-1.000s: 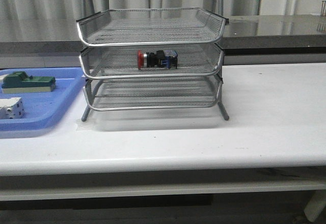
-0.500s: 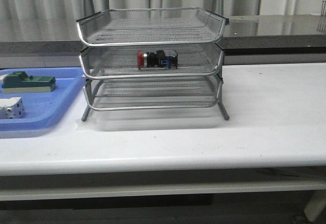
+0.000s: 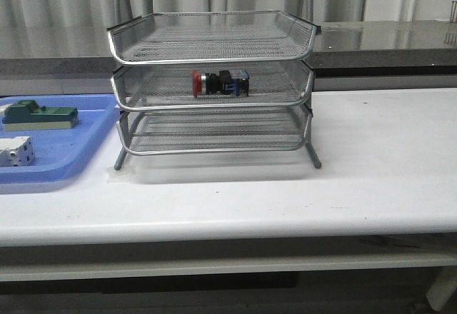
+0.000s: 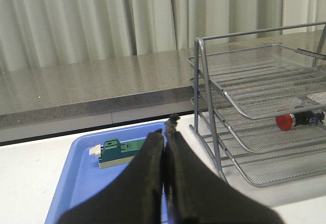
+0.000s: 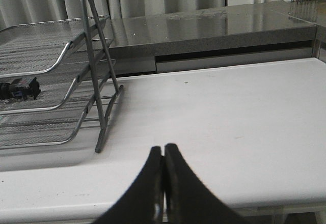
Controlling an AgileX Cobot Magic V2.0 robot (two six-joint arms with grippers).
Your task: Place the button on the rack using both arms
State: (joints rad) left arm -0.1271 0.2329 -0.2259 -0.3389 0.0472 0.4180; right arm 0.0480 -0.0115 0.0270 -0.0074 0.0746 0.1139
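Pale curtains hang behind a grey counter, and the white table (image 3: 371,178) runs across in front of me. On it the rack (image 3: 211,43) stands with 3 tiers, and the button (image 3: 220,83) lies on its side in the middle tier, red cap to the left. Left of the rack sits a blue tray (image 3: 64,160) holding a green block (image 3: 39,115) and a white block (image 3: 16,150). My left gripper (image 4: 164,147) and my right gripper (image 5: 163,159) are both pressed closed on nothing, well apart from the button.
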